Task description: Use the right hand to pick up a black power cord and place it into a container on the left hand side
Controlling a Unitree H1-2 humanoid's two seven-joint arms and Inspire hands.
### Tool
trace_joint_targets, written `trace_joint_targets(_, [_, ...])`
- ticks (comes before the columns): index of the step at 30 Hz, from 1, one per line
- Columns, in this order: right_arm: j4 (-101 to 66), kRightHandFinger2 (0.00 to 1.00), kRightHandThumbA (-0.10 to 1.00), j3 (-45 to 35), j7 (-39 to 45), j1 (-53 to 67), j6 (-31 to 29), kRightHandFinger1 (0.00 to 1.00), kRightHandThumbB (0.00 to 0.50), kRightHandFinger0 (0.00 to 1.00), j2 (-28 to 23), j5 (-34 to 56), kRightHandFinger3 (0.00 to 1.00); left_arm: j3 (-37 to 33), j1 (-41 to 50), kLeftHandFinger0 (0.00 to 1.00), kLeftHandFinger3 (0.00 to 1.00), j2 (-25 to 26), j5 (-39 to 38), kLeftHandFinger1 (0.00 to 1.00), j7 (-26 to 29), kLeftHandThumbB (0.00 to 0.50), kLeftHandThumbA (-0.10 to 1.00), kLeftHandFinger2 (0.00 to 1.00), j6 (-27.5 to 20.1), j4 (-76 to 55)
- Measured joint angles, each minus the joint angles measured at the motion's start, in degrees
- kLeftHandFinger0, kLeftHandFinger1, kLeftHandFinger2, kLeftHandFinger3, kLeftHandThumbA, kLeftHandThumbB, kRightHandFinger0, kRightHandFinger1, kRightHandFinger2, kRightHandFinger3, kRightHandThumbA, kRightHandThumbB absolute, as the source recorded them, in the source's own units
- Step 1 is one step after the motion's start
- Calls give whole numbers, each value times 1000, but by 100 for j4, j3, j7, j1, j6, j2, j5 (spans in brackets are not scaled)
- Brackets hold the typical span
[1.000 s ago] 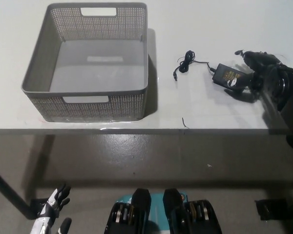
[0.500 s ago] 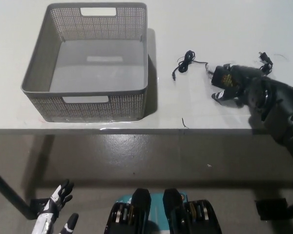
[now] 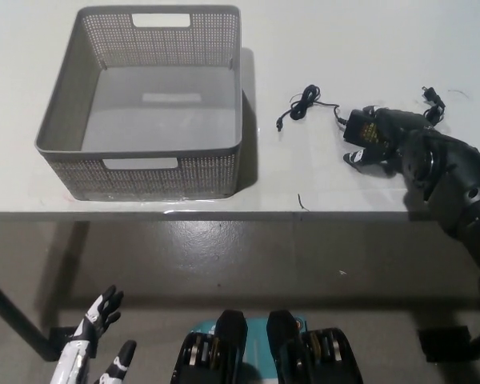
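Black power cord (image 3: 308, 102) is laid on the white worktop (image 3: 320, 176), its adapter brick (image 3: 363, 128) enclosed by the fingers of the black right hand (image 3: 380, 140) at the right. Well to the left, the grey perforated container (image 3: 148, 172) is seen. The white left hand (image 3: 92, 352) is held open, low at the near left.

head view – one camera | steeply down, from above | table (image 3: 144, 210) mid-distance – floor below
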Motion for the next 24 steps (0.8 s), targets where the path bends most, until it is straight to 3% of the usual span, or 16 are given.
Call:
trace_joint_targets(1, [9,403,-91,-1,-90,15,-40,316,232,227,0,5,383,0,-6,1000,1000,0,-1,1000,-1,213,741,1000,0,-3])
trace_joint_targets(2, [11,284,-98,-5,-241,38,-112,210,186,103,1,17,296,0,-11,1000,1000,0,-1,1000,-3,206,735,1000,1,-3])
trace_joint_targets(3, [11,479,-100,-4,-335,55,-154,290,178,35,9,23,393,0,-16,1000,1000,-1,-3,1000,-4,203,733,1000,4,-3])
trace_joint_targets(4, [21,585,-100,-6,-469,70,-208,330,174,10,35,27,454,-1,-22,1000,1000,0,-6,1000,-8,203,733,1000,7,-3])
trace_joint_targets(5, [33,824,-100,-11,-560,77,-234,526,172,100,42,30,696,-1,-29,1000,1000,0,-6,1000,-11,200,739,1000,7,-3])
trace_joint_targets(7, [98,921,-100,-85,-862,95,-332,606,157,150,47,51,874,2,-42,1000,1000,2,-5,1000,-21,174,707,1000,7,-3])
trace_joint_targets(9, [135,932,-100,-140,-1064,103,-427,611,161,148,45,59,904,-5,-46,1000,1000,16,-3,1000,-32,169,636,1000,8,-3])
trace_joint_targets(10, [153,934,-100,-155,-1139,113,-475,615,159,153,44,60,903,-11,-48,996,1000,26,6,1000,-37,171,619,1000,7,-3])
trace_joint_targets(11, [167,881,-100,-170,-1228,139,-526,606,201,196,40,60,815,-21,-54,881,1000,37,26,990,-39,189,614,1000,1,-2])
trace_joint_targets(13, [190,840,-100,-180,-1364,175,-633,566,198,185,40,60,772,-42,-75,809,1000,53,109,948,-38,192,610,1000,-38,9])
trace_joint_targets(15, [212,813,-100,-180,-1447,193,-695,556,183,217,41,59,751,-62,-106,824,1000,62,192,915,-36,160,562,1000,-93,39])
trace_joint_targets(17, [242,767,-100,-180,-1529,204,-739,497,171,142,41,58,703,-83,-136,835,1000,62,248,888,-36,145,565,1000,-148,78])
trace_joint_targets(19, [263,717,-100,-180,-1600,208,-768,464,173,113,39,58,652,-94,-144,841,1000,62,274,870,-37,163,580,996,-167,88])
trace_joint_targets(22, [280,744,-100,-183,-1667,218,-808,477,167,132,33,59,703,-94,-145,800,1000,62,289,820,-37,180,591,938,-167,88])
trace_joint_targets(23, [292,660,-100,-187,-1693,220,-824,418,203,109,33,59,583,-93,-151,789,1000,62,295,802,-36,162,583,926,-167,89])
trace_joint_targets(24, [300,667,-100,-194,-1720,226,-842,416,208,96,33,59,548,-92,-163,781,1000,62,310,792,-35,156,581,913,-168,91])
